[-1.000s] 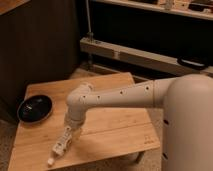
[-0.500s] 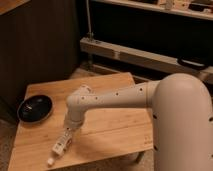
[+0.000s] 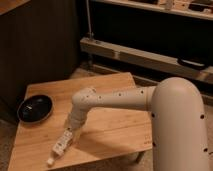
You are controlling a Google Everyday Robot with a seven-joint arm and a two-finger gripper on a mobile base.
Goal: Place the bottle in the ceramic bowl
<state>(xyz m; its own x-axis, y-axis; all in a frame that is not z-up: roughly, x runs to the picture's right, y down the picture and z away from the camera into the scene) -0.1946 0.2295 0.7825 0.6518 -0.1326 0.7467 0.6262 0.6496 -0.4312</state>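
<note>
Gripper sits lower left of centre, at the upper end of the bottle; can't tell whether it's clamped or loose. Bottle lies slanted near the wooden table's front edge, cap toward bottom left. Ceramic bowl is up-left, apart from the bottle. Risk: with an end grip the bottle may pivot or slip on lift, then roll off the edge.

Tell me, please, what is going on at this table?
A robot arm reaches down over the wooden table. Its gripper is at the upper end of the white bottle, which lies slanted near the table's front edge with its cap pointing outward. The black ceramic bowl sits apart, further back on the left of the view, with nothing in it, so the bottle is not yet placed.
</note>
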